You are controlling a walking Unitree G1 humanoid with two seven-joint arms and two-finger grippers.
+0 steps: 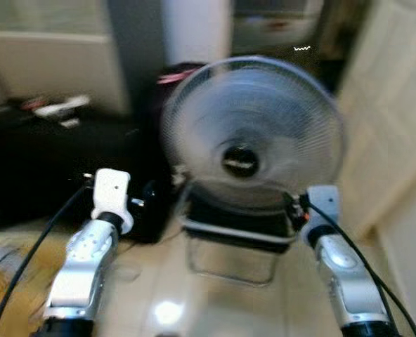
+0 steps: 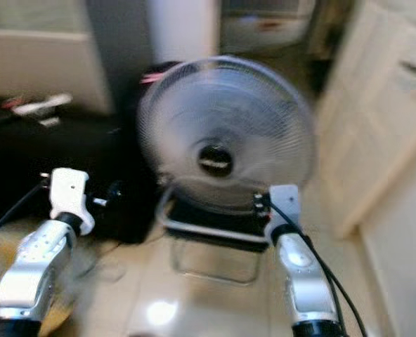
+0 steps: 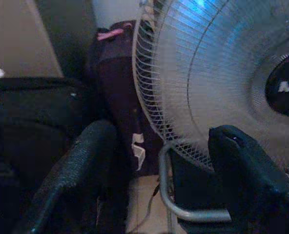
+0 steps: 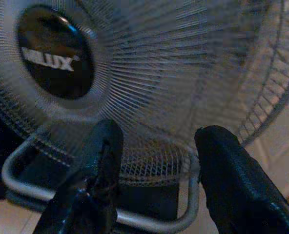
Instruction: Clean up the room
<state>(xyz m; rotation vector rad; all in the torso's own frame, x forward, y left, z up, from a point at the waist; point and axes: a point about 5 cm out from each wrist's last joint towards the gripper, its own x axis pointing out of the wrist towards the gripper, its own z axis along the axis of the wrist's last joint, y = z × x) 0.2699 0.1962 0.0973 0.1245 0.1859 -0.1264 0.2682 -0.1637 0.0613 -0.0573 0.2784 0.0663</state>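
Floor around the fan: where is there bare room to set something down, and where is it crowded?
Bare tile lies in front of the fan, between the left tool and right tool, and on the robot's right toward the pale door. The left is crowded: a black bag and a dark bag press against the fan's metal frame.
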